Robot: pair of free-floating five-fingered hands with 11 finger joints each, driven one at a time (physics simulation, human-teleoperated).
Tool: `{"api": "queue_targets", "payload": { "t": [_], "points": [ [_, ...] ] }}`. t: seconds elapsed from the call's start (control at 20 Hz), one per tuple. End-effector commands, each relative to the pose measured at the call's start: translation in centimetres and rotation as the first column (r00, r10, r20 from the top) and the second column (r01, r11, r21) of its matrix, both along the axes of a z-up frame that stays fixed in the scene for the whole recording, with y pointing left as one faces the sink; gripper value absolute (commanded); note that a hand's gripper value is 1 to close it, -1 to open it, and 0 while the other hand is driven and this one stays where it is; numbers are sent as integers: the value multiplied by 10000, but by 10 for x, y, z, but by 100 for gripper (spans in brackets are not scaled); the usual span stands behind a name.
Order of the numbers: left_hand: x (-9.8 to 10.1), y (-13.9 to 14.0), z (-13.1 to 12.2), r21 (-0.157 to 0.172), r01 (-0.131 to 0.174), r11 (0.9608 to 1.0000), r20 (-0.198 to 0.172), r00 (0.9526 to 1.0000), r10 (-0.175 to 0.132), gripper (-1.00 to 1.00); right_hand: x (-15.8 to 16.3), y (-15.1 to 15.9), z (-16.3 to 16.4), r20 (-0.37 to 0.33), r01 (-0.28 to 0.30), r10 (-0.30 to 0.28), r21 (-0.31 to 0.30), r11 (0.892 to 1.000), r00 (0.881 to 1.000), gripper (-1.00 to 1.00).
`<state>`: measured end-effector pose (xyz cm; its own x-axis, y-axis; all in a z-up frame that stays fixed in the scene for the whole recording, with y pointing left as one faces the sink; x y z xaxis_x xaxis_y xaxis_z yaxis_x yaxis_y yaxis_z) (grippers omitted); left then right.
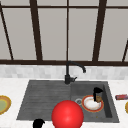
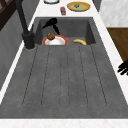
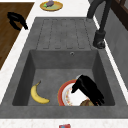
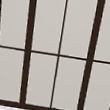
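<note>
Four fixed cameras around one sink (image 1: 50, 100).

The front view faces the sink and window (image 1: 67, 30) head-on from above the counter's near edge. The left and right side views look steeply down along the sink from opposite ends, each close in; both share the basin, plate (image 2: 55, 40) and tap (image 3: 100, 30). The upper view faces the window, catching the tap's arch.

I'm looking at my two hands and they're rendering as flat matte black; the right hand (image 1: 97, 93) is showing a broad, blocky palm and thick tapering fingers (image 3: 98, 98), human in shape; the left hand (image 1: 38, 123) is reading as a rounded black silhouette; both are ending cleanly at the wrist; they're showing no cables, screws, seams or markings.
</note>
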<state>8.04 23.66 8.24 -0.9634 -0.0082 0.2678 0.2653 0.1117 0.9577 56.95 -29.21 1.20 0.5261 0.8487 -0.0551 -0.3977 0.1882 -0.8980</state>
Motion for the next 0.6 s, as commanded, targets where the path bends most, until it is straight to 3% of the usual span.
{"api": "queue_targets", "payload": {
  "t": [0.0, 0.25, 0.55],
  "points": [
    [0, 0, 0, 0, 0, 10000, 0, 10000, 0, 0, 14, -1, -18, -841, 0, 0, -1, 10000, 9965, -100],
    [0, 0, 0, 0, 0, 10000, 0, 10000, 0, 0, 23, -32, -43, -913, -153, 189, 401, 9991, 9956, -100],
    [0, 0, 0, 0, 0, 10000, 0, 10000, 0, 0, 18, -30, -29, -812, -359, 385, 333, 9988, 9960, -100]
  ]
}}
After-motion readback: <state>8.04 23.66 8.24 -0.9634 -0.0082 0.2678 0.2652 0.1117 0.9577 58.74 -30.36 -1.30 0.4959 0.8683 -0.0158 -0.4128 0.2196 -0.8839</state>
